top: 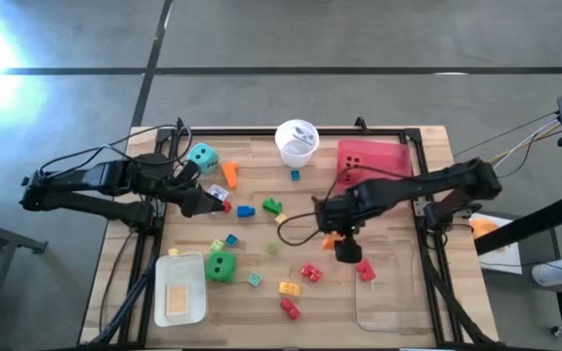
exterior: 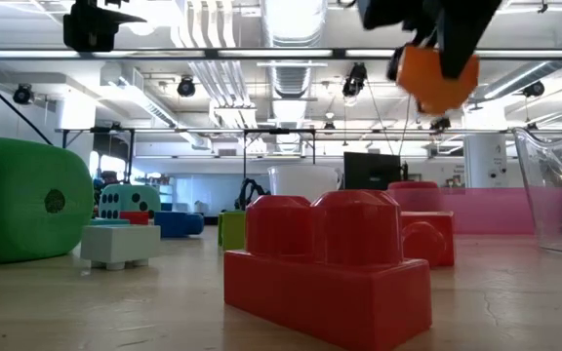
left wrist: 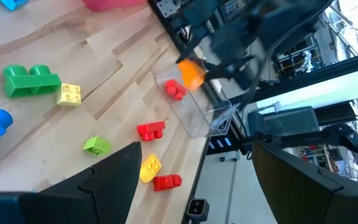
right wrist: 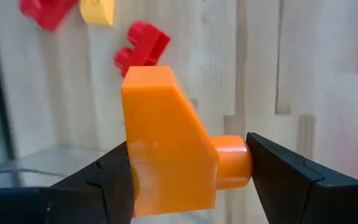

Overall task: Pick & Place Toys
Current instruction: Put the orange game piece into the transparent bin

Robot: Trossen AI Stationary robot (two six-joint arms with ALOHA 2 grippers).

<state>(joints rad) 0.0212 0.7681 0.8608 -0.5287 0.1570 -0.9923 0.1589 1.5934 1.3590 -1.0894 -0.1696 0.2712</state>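
Note:
My right gripper (top: 342,244) is shut on an orange brick (right wrist: 166,140), above the table just left of the clear tray (top: 388,297). The brick also shows high up in the low view (exterior: 437,76). My left gripper (top: 213,200) is open and empty over the table's left middle, near a blue brick (top: 246,210) and a green brick (top: 273,206). Red bricks (top: 310,272), a yellow brick (top: 289,288), a green die (top: 220,266) and a teal die (top: 201,156) lie on the wood. One red brick (top: 366,270) lies in the clear tray. My right gripper pinches the orange brick between its two fingers, one on the brick's flat side (right wrist: 129,177) and one on the end of its round stud (right wrist: 235,163). The fingers come from above, pointing down. The brick is lifted clear of the table.
A white cup (top: 297,141) and a pink tray (top: 383,156) holding a red dotted die (top: 352,162) stand at the far edge. A white tray (top: 179,288) sits at the near left. A loose orange brick (top: 230,174) lies by the teal die.

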